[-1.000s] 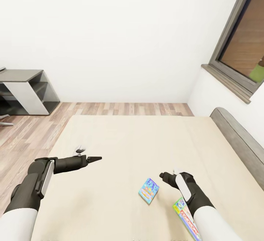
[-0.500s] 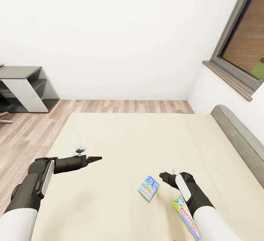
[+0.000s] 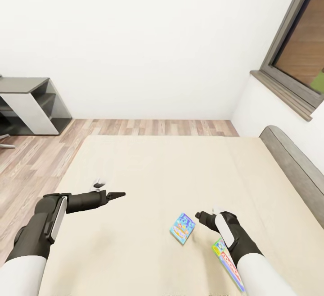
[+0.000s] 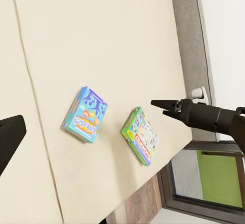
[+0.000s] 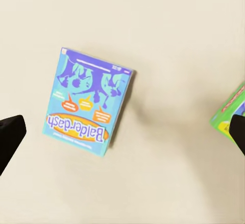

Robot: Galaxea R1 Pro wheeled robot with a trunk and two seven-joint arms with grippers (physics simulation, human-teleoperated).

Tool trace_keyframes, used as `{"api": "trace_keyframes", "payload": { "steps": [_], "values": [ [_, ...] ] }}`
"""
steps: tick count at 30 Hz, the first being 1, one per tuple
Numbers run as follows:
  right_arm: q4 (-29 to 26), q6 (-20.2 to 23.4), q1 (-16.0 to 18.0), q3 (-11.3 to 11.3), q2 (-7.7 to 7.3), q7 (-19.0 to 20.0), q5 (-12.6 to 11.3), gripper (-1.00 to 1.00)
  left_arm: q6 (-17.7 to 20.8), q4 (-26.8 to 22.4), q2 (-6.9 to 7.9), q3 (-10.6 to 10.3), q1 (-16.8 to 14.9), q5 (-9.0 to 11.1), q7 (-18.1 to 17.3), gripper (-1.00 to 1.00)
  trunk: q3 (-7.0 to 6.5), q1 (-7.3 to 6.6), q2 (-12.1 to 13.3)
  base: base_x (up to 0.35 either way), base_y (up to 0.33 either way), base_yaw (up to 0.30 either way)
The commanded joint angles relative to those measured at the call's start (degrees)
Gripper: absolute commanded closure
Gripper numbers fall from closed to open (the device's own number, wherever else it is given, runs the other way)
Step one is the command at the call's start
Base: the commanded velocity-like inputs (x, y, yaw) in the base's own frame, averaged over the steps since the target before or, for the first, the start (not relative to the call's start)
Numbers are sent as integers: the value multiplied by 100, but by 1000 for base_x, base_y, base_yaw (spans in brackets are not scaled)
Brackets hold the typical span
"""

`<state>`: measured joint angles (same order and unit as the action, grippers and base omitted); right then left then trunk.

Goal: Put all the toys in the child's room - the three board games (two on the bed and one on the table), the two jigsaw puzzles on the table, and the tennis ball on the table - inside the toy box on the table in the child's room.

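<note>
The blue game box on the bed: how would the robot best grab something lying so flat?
Probably by its long edges, from straight above. The blue game box lies flat on the bed, apart from the green-edged box, so both long sides are free. The right gripper hovers closest, jaws open wide; it would likely straddle the narrower width and close.
</note>
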<state>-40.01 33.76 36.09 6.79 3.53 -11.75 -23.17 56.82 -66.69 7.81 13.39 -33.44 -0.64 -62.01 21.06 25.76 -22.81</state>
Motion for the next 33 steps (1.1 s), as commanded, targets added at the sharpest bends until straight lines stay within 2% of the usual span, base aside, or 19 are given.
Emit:
{"api": "trace_keyframes", "payload": {
  "steps": [1,33],
  "values": [
    [-10,19,3,15,5,-47,-60,-100,48,-2,-2,6,-5,-7,-23,-100,19,3,-11,0,0,0],
    [-7,16,3,9,25,-47,-58,-100,48,-2,-12,5,-5,-7,-16,-100,321,3,-11,0,0,0]
  ]
}}
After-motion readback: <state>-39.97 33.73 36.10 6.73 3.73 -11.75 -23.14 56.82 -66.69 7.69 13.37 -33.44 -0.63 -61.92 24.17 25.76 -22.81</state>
